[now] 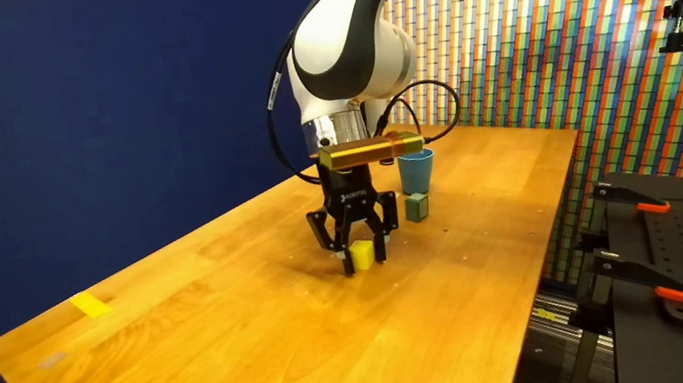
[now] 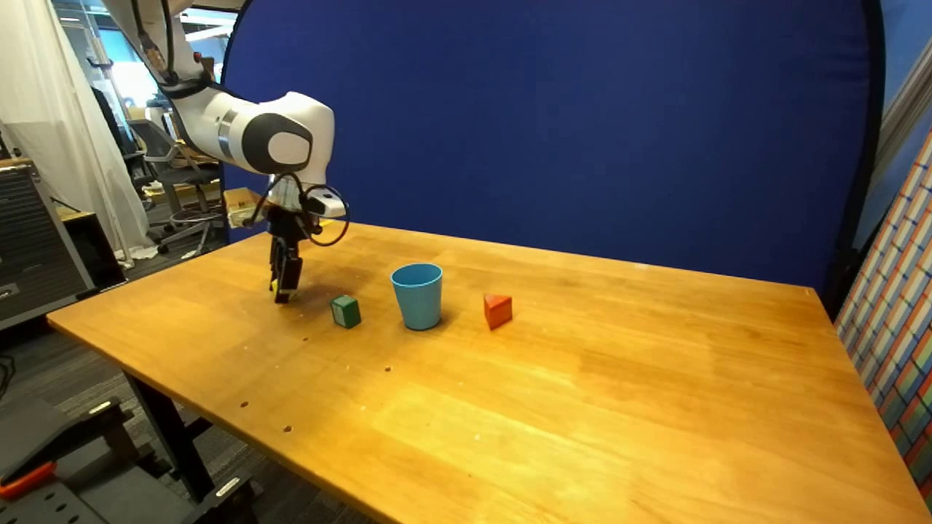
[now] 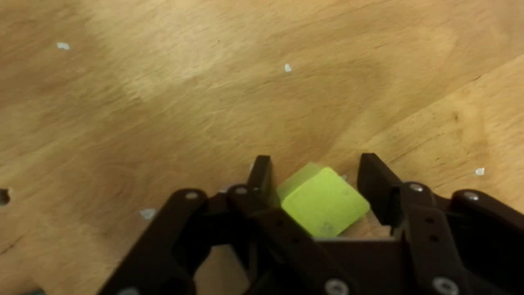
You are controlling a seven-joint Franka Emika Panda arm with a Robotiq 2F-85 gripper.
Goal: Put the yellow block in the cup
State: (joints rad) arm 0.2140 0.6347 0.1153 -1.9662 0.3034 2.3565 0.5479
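The gripper [image 1: 364, 260] pointed down at the table [image 1: 260, 369], its two fingers [image 3: 262, 173] standing on either side of the yellow block [image 3: 325, 205]. In the wrist view the yellow block lay between the fingertips, one of them at about nine o'clock from it and the other at three, and it sat askew (a corner toward each). The fingers stood partway together, very near the yellow block; one could not tell whether they had it pinched or merely flanked it. In an exterior view it was at six o'clock from the arm [image 1: 333, 49], low by the table. The cup [image 2: 419, 300] stood upright on the table, well apart from the gripper, at three o'clock from the fingers in an exterior view. Between cup and gripper lay a green block [image 2: 346, 311], and an orange block [image 2: 498, 311] was at about three o'clock from the cup. A strip of yellow tape [image 1: 90, 304] lay at nine o'clock from the yellow block in an exterior view.
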